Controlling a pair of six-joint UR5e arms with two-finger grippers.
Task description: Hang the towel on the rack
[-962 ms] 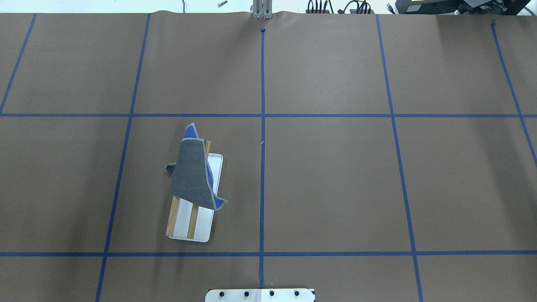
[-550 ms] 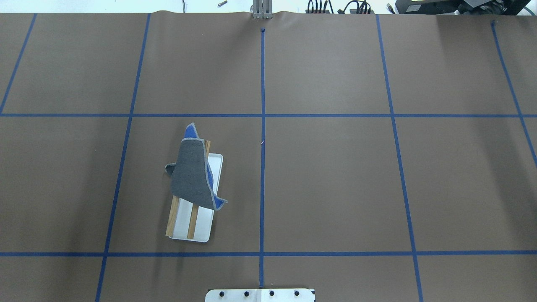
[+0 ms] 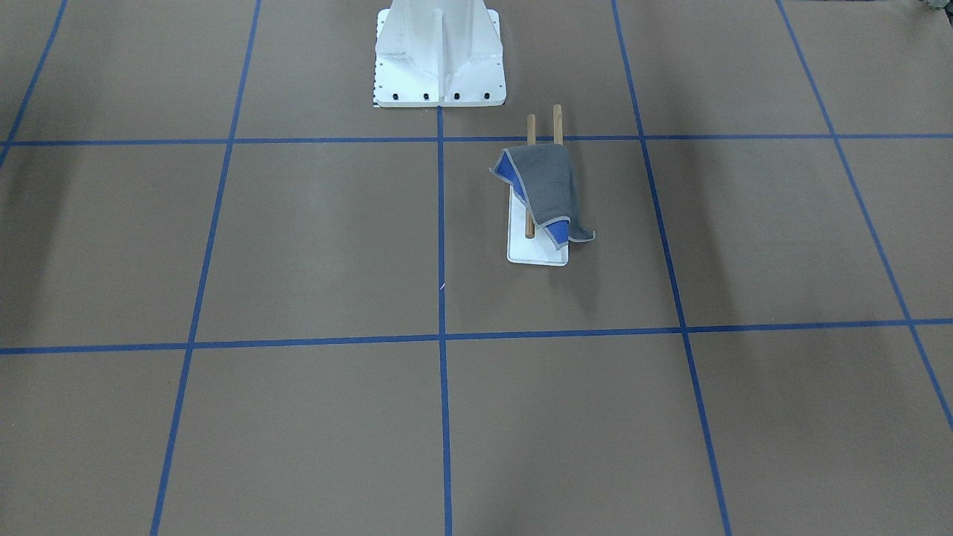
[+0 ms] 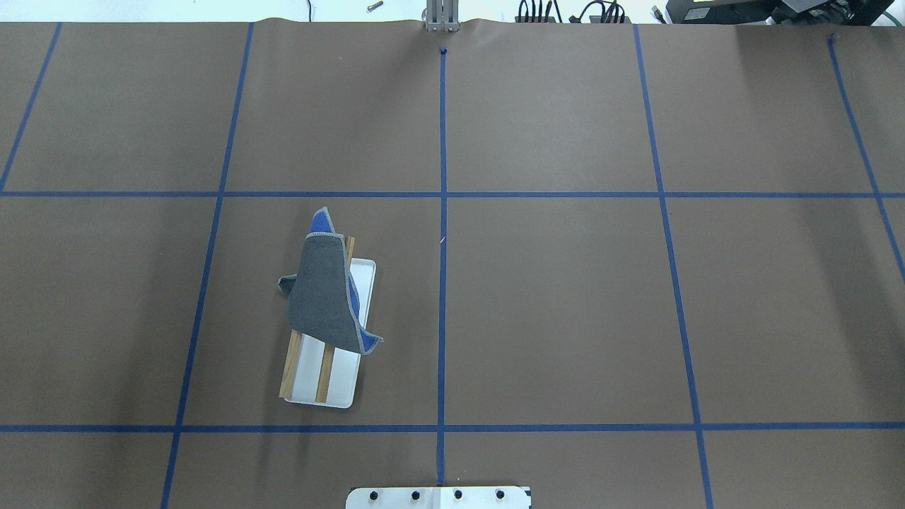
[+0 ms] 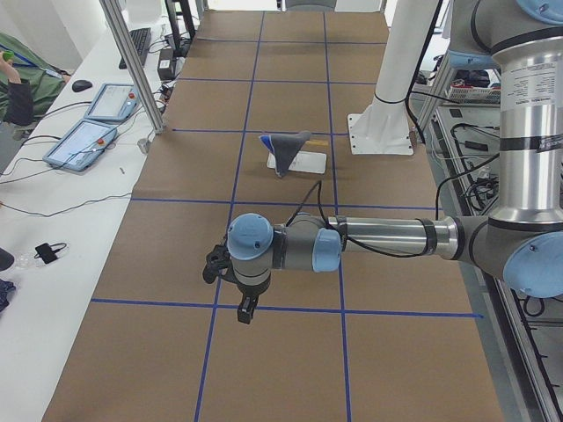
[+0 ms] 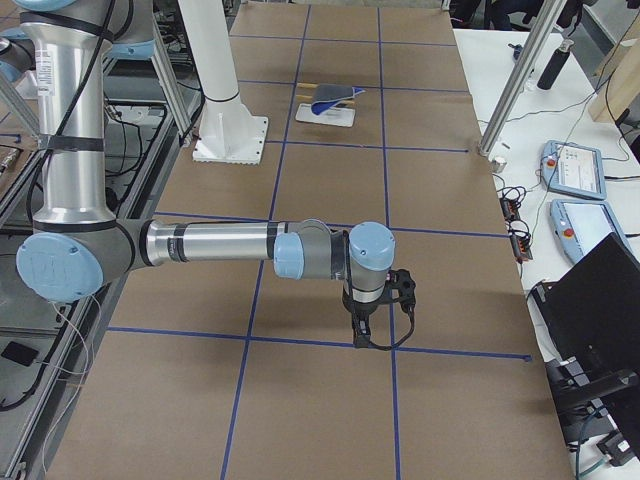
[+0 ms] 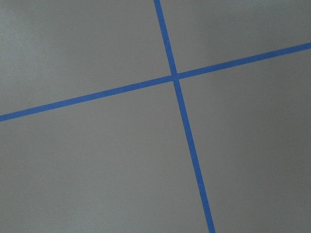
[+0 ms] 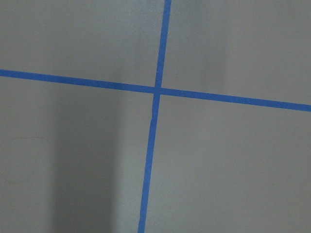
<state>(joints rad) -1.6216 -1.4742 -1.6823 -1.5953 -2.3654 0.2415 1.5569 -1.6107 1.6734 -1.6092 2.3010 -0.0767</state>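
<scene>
The towel, grey side up with blue showing at its edges, lies draped over the two wooden dowels of the rack left of the table's centre line. It also shows in the front-facing view on the rack, and far off in both side views. My left gripper hangs above the table far from the rack; it is empty, but I cannot tell whether it is open or closed. My right gripper hangs over a tape crossing, also far away; I cannot tell whether it is open or closed. Neither shows in the overhead, front-facing or wrist views.
The white bolted pedestal stands at the robot's side of the table, close to the rack. Blue tape lines grid the brown table cover. Tablets and cables lie on the side bench.
</scene>
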